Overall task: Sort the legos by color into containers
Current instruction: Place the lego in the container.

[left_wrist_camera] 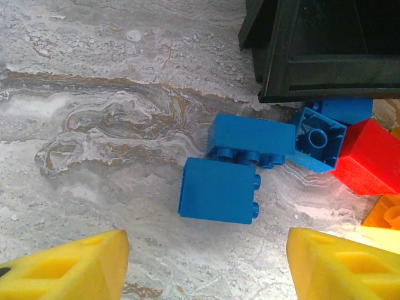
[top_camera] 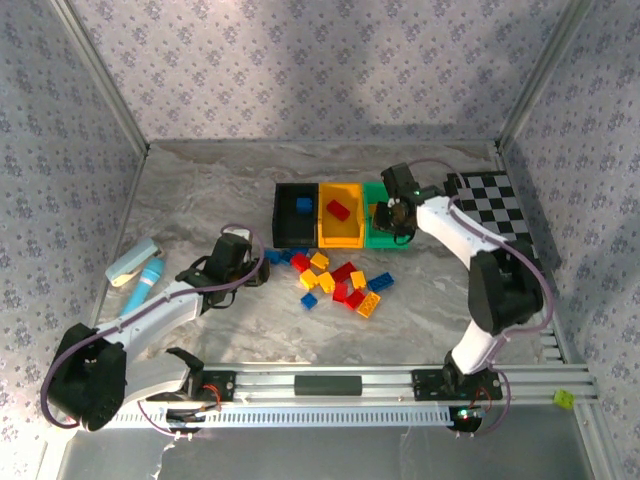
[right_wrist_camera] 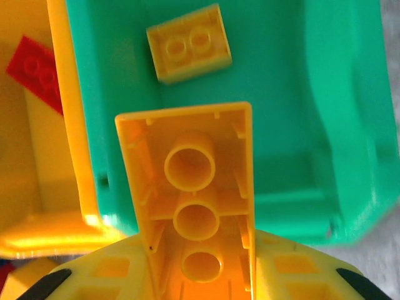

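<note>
Legos [top_camera: 335, 280] are mostly lying loose on the marble table [top_camera: 200, 200], just in front of the bins, so the sorting is looking barely begun. One blue brick [top_camera: 304, 205] is sitting in the black bin [top_camera: 296, 238], a red brick [right_wrist_camera: 34, 72] in the orange-yellow bin [right_wrist_camera: 37, 169], and a small yellow brick [right_wrist_camera: 189, 42] in the green bin [right_wrist_camera: 350, 125]. The right gripper [right_wrist_camera: 200, 275] is clamping a long yellow brick [right_wrist_camera: 194, 175] above that green bin. The left gripper [left_wrist_camera: 206, 256] is hovering spread wide over a loose blue brick [left_wrist_camera: 217, 190] near the black bin — nothing between its pads.
</note>
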Tool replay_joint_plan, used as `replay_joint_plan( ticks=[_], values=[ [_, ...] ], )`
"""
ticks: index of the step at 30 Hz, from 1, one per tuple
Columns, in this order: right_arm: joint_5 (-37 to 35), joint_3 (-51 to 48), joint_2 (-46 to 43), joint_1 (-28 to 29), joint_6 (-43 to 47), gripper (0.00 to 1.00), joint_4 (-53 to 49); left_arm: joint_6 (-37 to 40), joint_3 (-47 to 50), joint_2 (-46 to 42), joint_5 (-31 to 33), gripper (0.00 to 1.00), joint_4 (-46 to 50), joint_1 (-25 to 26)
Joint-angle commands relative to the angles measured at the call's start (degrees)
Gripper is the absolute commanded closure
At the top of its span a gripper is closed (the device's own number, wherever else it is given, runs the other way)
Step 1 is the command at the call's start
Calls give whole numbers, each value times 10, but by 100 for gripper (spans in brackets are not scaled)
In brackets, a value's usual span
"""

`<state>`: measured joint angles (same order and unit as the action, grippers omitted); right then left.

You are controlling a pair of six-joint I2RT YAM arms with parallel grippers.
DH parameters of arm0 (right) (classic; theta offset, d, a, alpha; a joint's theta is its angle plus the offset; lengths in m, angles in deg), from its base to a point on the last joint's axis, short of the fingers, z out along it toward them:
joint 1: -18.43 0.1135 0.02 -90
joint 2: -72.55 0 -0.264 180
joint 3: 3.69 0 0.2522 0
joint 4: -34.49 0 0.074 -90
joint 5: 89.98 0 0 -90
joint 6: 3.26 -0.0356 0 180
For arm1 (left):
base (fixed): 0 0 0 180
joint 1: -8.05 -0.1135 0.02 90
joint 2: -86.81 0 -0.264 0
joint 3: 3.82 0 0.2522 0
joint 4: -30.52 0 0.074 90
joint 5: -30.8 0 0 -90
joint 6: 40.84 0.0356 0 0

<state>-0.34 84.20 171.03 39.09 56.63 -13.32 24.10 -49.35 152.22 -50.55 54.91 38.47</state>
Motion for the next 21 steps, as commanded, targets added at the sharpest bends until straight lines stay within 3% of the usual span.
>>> replay_joint_plan(
  ticks=[1,3,4,8,14,21],
  values=[
    [18,49,34,-10,33,62,-7,3,-6,1,14,33,-3,-2],
    [22,65,45,-10,36,42,-14,3,-6,2,14,33,-6,-2],
    [20,63,43,-7,37,37,-13,4,-7,3,12,33,-6,-2],
    [4,30,8,12,38,35,-19,6,-7,6,5,33,-7,-2],
    [-25,-94,-96,75,16,36,-38,9,-9,17,-22,33,-18,-2],
    [-9,-218,-186,141,-48,36,-50,16,-10,37,-90,33,-49,1]
  ],
)
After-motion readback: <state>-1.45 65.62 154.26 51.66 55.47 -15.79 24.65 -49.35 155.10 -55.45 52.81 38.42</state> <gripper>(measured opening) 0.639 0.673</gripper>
